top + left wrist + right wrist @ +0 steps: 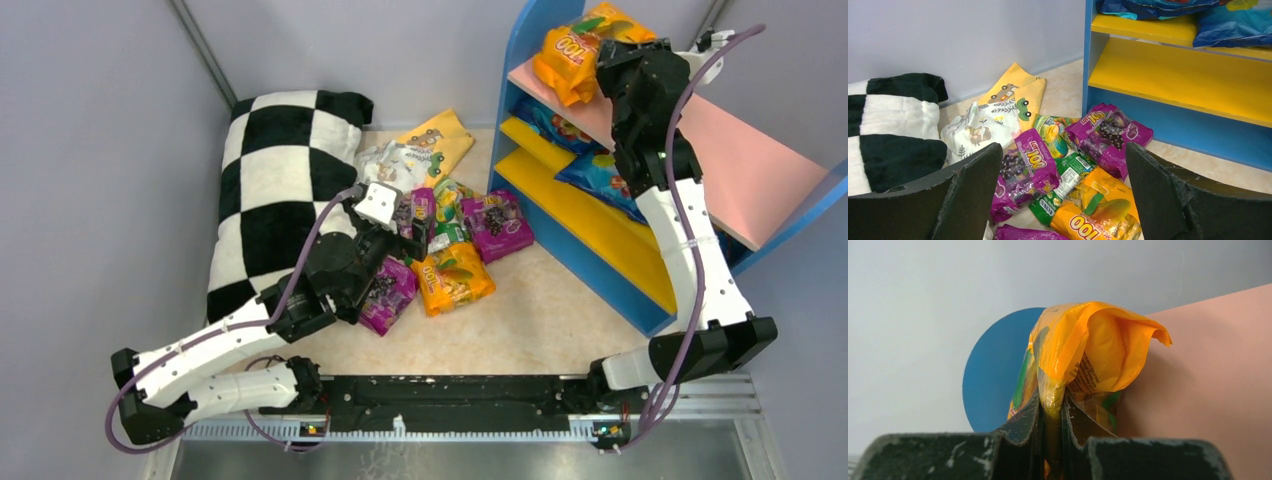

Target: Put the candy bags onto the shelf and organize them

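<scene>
- Over the far left corner of the pink top board (pixel 745 165) of the blue-framed shelf (pixel 508 120), your right gripper (pixel 1052 407) is clamped on the crimped edge of a glossy orange candy bag (pixel 1093 345). Whether the bag touches the board, I cannot tell.
- Step in hand, as I judge it: placing that bag. Next calls for lowering it flat, then letting go.
- Right arm stands tall, wrist folded over the board.
- Your left gripper (pixel 1063 150) hangs wide open and empty above loose purple, green and orange packets (pixel 1033 167) on the cream table (pixel 545 325).
</scene>
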`<state>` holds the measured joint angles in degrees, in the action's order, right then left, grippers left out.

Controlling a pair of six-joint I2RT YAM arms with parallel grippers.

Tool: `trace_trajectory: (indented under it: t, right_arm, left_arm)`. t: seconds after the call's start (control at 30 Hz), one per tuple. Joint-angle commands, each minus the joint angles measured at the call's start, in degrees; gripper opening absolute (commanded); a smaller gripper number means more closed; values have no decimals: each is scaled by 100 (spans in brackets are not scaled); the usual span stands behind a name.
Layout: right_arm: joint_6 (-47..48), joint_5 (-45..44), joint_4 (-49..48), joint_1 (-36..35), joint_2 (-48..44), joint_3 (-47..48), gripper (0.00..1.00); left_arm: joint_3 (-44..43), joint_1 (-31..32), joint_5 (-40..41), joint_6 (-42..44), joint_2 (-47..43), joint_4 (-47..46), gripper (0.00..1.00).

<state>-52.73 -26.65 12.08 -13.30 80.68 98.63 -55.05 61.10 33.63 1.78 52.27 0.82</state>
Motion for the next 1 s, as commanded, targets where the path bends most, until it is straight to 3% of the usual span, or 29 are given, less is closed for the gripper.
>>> trace_trajectory:
  t: [0.0, 0.4, 0.47, 0.6, 0.7, 0.8, 0.97]
  right_arm:
    - [-651, 716, -378, 230, 83, -46, 0]
    - [-440, 1159, -749, 258, 399, -52, 1]
    - [-279, 1290, -756, 258, 372, -43, 12]
    - [147, 1322, -792, 258, 144, -115, 51]
    - [694, 1289, -395, 258, -6, 47, 69]
    - [1352, 1220, 106, 266, -324, 54, 82]
    - [2815, 1200, 704, 260, -1333, -261, 85]
  left_arm:
    - [-78, -17, -75, -80, 60, -108, 98]
    - [-93, -17, -67, -106, 153, -108, 98]
    - [-93, -11, -46, -100, 168, -108, 98]
    - [-94, -13, -32, -99, 195, -108, 98]
    - [-103, -15, -48, -99, 215, -108, 98]
    - [-111, -13, -66, -114, 231, 22, 98]
    - [-119, -17, -68, -125, 251, 59, 98]
